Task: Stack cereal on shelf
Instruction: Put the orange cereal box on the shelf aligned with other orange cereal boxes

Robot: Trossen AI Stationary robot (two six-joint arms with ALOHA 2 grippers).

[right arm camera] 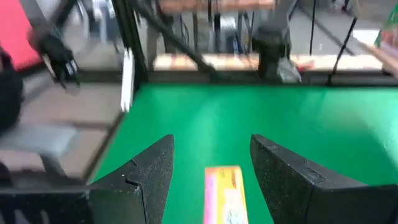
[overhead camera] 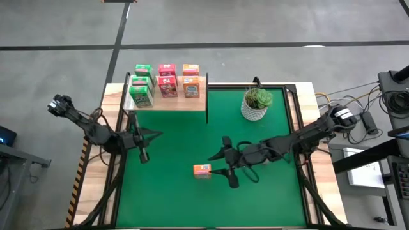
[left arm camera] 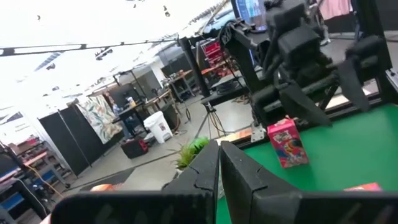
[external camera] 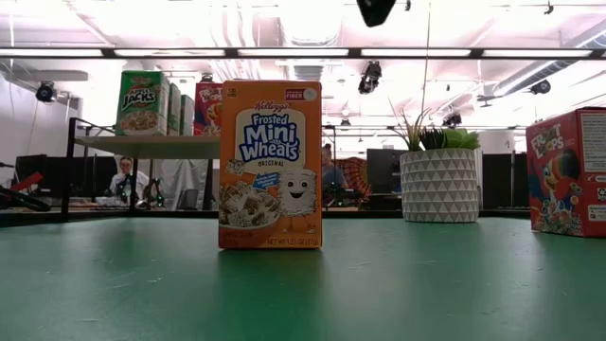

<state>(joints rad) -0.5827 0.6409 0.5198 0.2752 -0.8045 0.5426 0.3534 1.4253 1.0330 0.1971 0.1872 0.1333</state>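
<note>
A: Seven small cardboard cereal boxes [overhead camera: 165, 81] are sitting on the light-wood shelf [overhead camera: 167, 102] at the table's far left corner, green, pink and orange in three columns. Are you seeing the same?

B: Roughly; I am counting about that many from above. One orange Frosted Mini-Wheats cereal box [overhead camera: 202, 170] is standing apart, upright on the green table mat [overhead camera: 172, 140], well short of the shelf.

A: Why is it alone?

B: It is probably one of the last two waiting to go up. The right gripper [overhead camera: 231, 166] is hanging just beside it, fingers spread apart, nothing between them yet. In its wrist camera the box top [right arm camera: 224, 193] is lying in the gap between the dark fingers [right arm camera: 140, 177], so it is lining up for a grasp.

A: And the left gripper [overhead camera: 144, 144]?

B: It is idling near the left edge, fingers pressed together on nothing, keeping clear. A white patterned plant pot [overhead camera: 255, 106] is standing at the far right.
</note>
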